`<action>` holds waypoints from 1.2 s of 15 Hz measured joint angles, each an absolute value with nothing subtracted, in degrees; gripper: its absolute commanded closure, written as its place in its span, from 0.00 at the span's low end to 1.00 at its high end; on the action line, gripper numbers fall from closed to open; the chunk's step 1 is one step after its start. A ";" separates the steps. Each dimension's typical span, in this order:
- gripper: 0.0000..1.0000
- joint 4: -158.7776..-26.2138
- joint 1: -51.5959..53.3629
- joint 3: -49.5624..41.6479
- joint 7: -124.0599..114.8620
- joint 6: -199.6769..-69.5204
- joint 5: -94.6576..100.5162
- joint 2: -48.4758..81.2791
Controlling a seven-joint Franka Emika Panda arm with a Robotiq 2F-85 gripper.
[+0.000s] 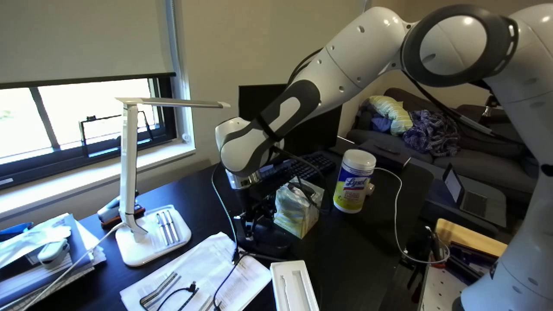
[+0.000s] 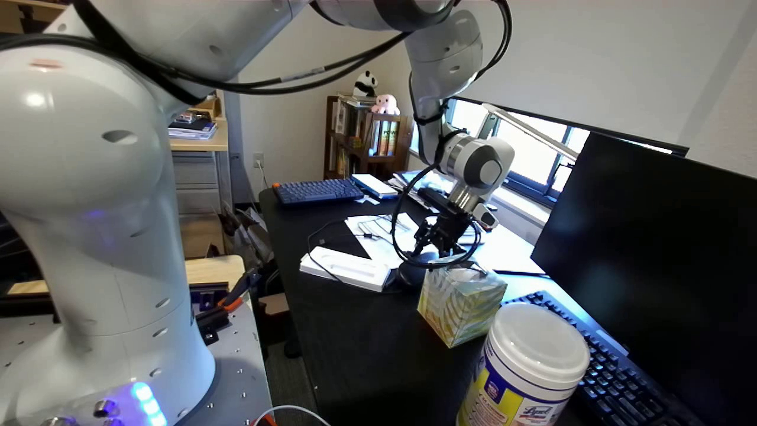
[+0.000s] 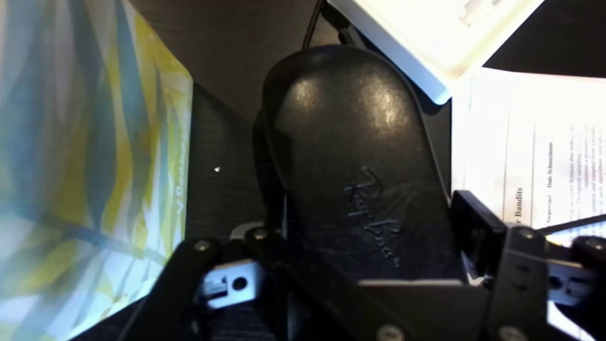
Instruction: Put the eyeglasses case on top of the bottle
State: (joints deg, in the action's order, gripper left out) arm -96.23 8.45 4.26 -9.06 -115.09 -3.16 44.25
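Eyeglasses case (image 3: 350, 137): black, rounded at its upper end, raised script reading Ray-Ban. I have it mid-frame in the wrist view, on the dark desk (image 1: 341, 255).
Gripper (image 3: 371, 232): pointing down at the case, lower half of the wrist view. Its fingers (image 3: 478, 232) stand apart, along either long side of the case; whether they press on it I cannot tell.
Arm (image 1: 341, 65): reaches in from the right of the frame in an exterior view, wrist bent downward near the centre.
Bottle (image 1: 354, 181): upright on the desk, Lysol label in blue, white and yellow, well apart from the case. In an exterior view I see its white cap (image 2: 541, 340) at lower right.
Tissue box (image 1: 298, 209): leaf-patterned, between case and bottle in both exterior views; fills the left of my wrist view.
White tray (image 3: 416, 28): recessed, upper right of the wrist view, corner just beside the case.
Printed sheets (image 3: 521, 142): right side of the wrist view.
Desk lamp (image 1: 128, 164): white, left part of an exterior view.
Monitor (image 2: 639, 266): dark screen, right edge of an exterior view.
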 measured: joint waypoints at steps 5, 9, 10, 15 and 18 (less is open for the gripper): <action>0.47 -95.94 8.59 4.23 -9.07 -115.09 -3.15 44.29; 0.47 -95.94 8.92 4.09 -9.52 -115.73 -2.95 44.22; 0.47 -96.00 9.37 3.88 -9.97 -116.80 -2.69 44.08; 0.47 -96.84 13.72 2.86 -14.42 -124.38 -0.46 41.28; 0.47 -98.71 16.58 2.45 -17.31 -127.97 1.51 37.78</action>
State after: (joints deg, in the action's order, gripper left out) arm -98.71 16.58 2.45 -17.31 -127.97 1.51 37.78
